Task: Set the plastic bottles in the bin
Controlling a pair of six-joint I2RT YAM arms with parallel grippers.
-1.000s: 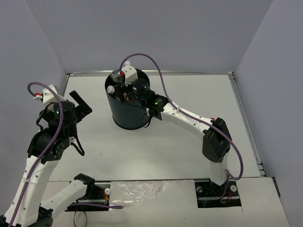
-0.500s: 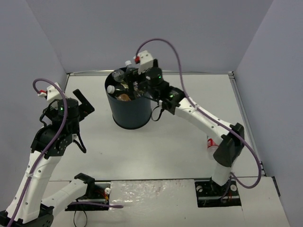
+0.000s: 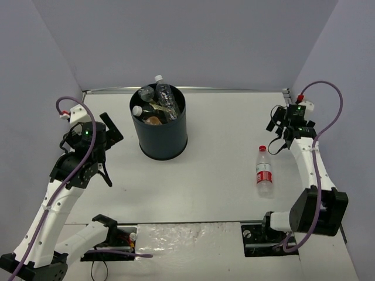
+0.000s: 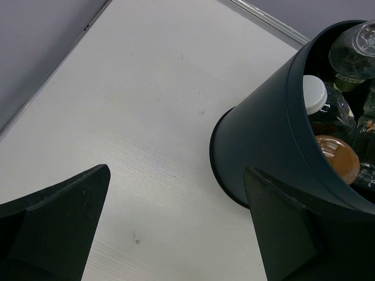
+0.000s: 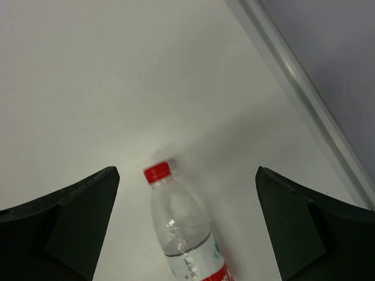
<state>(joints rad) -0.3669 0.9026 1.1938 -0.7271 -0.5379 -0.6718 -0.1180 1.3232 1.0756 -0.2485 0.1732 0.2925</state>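
The black bin point(image 3: 158, 137) stands at the table's back middle. Several bottles lie in it: a clear white-capped one point(image 3: 164, 93) sticks out over the rim, another white cap point(image 3: 136, 110) and an orange bottle point(image 3: 153, 120) show inside. The bin also shows in the left wrist view point(image 4: 263, 158). The red-capped, red-labelled bottle point(image 3: 264, 171) lies on the table at the right, also seen in the right wrist view point(image 5: 184, 234). My right gripper point(image 3: 280, 130) is open and empty, above and beyond the bottle's cap. My left gripper point(image 3: 108, 132) is open and empty, left of the bin.
A metal rail point(image 3: 304, 152) runs along the table's right edge, close to the right gripper, and grey walls enclose the back and sides. The arm bases and cables sit at the near edge.
My right arm has swung from over the bin to the table's right side, leaving the clear bottle in the bin. The left arm has shifted slightly.
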